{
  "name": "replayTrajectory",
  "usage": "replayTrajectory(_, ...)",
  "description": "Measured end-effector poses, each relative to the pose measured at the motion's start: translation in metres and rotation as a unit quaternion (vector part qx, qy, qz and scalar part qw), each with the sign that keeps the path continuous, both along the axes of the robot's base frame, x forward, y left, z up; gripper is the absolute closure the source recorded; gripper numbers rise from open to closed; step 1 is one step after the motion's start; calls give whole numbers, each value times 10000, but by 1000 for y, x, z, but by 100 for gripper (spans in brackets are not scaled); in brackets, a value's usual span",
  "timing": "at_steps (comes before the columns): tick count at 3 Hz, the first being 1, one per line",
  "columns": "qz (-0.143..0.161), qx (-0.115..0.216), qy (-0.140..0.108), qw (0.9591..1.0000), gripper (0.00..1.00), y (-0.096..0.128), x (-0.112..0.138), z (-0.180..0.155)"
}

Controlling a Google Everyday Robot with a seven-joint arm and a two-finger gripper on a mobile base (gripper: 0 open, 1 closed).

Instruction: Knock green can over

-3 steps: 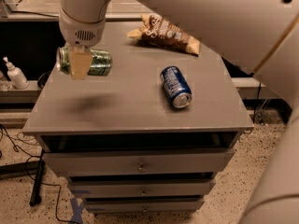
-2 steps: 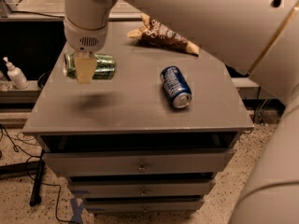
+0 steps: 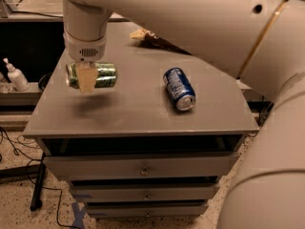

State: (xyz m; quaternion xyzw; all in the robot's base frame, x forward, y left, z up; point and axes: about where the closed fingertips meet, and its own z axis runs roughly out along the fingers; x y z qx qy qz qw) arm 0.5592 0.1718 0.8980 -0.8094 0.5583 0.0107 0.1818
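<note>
The green can (image 3: pixel 101 75) is on its side, silver top to the left, over the left part of the grey cabinet top (image 3: pixel 143 113). My gripper (image 3: pixel 86 80) hangs from the white wrist directly over the can's left half and covers its middle. The can is carried above the surface. A dark shadow lies on the top just in front of it.
A blue can (image 3: pixel 179 88) with white lettering lies on its side right of centre. A snack bag (image 3: pixel 145 35) at the back is partly hidden by my arm. A white bottle (image 3: pixel 15 75) stands on a shelf to the left. Drawers are below the front edge.
The gripper and the green can have moved down together toward the cabinet top. My arm now covers more of the snack bag. The blue can has not moved.
</note>
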Motion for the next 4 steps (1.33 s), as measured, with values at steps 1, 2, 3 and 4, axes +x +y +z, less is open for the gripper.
replayTrajectory(1,6,-1,103,9999,84,10,-10,-13)
replayTrajectory(2,-99,161,125,9997,59,13,-17,-12)
replayTrajectory(3,-165,241,127,9995,36,12,-22,-9)
replayTrajectory(4,-183,288,147,9993,13,13,-25,-10)
